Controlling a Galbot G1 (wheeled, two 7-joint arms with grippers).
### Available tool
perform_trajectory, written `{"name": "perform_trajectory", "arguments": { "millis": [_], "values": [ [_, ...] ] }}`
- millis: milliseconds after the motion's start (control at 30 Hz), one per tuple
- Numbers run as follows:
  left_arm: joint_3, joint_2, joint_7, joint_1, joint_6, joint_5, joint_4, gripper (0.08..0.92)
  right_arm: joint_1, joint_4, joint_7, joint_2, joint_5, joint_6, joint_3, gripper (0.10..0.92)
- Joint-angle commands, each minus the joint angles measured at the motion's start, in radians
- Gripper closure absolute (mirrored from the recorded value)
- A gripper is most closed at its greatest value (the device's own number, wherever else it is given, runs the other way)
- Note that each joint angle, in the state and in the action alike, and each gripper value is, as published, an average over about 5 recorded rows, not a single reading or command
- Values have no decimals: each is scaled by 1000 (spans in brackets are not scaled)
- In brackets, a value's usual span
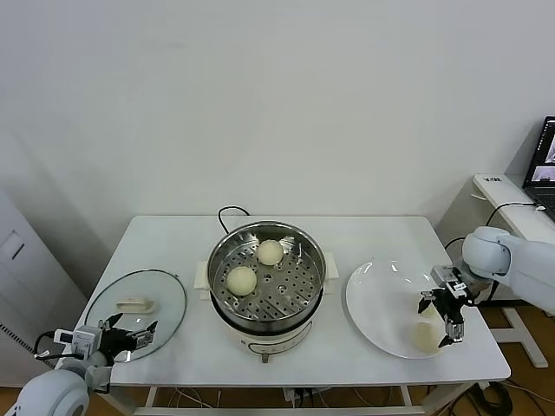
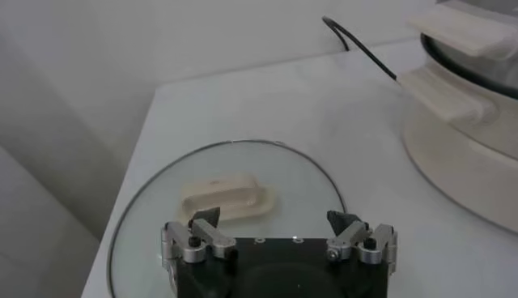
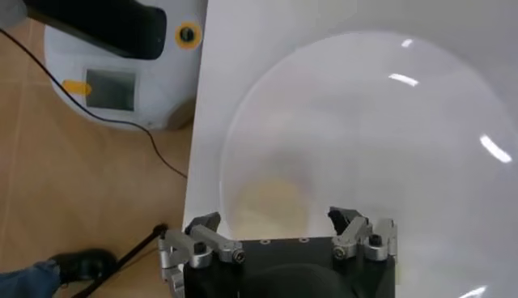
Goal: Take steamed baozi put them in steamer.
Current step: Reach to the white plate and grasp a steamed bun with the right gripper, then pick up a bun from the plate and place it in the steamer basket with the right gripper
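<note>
The steamer [image 1: 267,290] stands mid-table with two baozi on its perforated tray, one at the back [image 1: 270,252] and one at the front left [image 1: 241,280]. Two more baozi lie at the right edge of the white plate [image 1: 381,303]: one [image 1: 426,338] near the front and one [image 1: 428,309] right by my right gripper [image 1: 444,315]. That gripper is open and hovers just over them. In the right wrist view a pale bun [image 3: 273,201] lies between and beyond the open fingers of the right gripper [image 3: 275,217]. My left gripper [image 1: 132,336] is open and empty.
A round glass lid [image 1: 136,302] with a cream handle [image 1: 135,304] lies at the table's left, under my left gripper [image 2: 273,219]; the handle [image 2: 227,201] and the steamer's base [image 2: 461,154] show in that wrist view. A black cord [image 1: 227,212] runs behind the steamer. The table's right edge is close to the plate [image 3: 388,121].
</note>
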Motion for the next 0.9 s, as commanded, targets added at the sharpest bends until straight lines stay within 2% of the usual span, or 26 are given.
{"name": "perform_trajectory", "arguments": {
  "millis": [33,167,500,700,900],
  "values": [
    [0,-1,0,1,1,1,1,177,-143,-41,31,7,-48,-6,95,229],
    [0,-2,-2,2,2,4,1,177,-164,-57,46,18,-41,-21,118,298],
    [-1,1,-3,0,3,3,-3,177,-146,-56,49,15,-10,-36,128,553],
    [-5,6,-4,-2,5,0,-5,177,110,12,24,13,66,-13,49,598],
    [-3,13,-3,-2,4,-2,0,177,327,25,2,116,131,72,55,601]
  ]
}}
